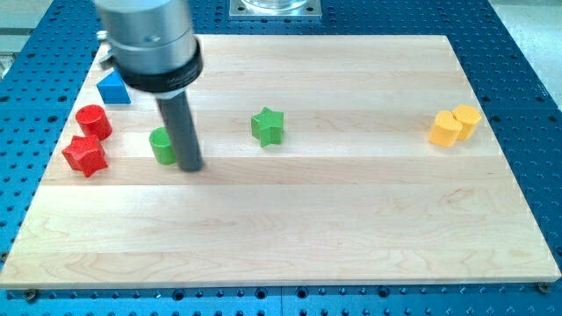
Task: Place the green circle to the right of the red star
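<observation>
With no pincer to speak of, my tip [190, 167] touches the right side of the green circle [162, 145], which sits on the worktop [351, 219] just right of the red star [84, 154], so only gentle nudging is wise.

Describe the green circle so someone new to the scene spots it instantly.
Start at the wooden board's left side in the view, where the dark rod comes down. The green circle sits right against the left of my tip, partly hidden by the rod. It is a round green block, unlike the green star further right, and it lies right of the red star and red cylinder.
</observation>
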`<move>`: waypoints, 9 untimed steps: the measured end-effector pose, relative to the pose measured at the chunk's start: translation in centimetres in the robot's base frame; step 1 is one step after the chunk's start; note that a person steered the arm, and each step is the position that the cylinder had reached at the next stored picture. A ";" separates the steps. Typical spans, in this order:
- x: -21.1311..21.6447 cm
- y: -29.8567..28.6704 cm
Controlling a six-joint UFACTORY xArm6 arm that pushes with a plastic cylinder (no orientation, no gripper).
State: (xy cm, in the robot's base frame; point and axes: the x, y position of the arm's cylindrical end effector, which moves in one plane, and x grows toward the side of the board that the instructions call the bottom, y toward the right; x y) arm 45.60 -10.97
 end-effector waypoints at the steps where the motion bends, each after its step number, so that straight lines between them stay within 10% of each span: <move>1: -3.2 -2.0; 5: 11.5 -3.2; 7: 8.2 -15.6; 9: 6.0 -8.9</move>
State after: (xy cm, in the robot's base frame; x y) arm 51.65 -19.83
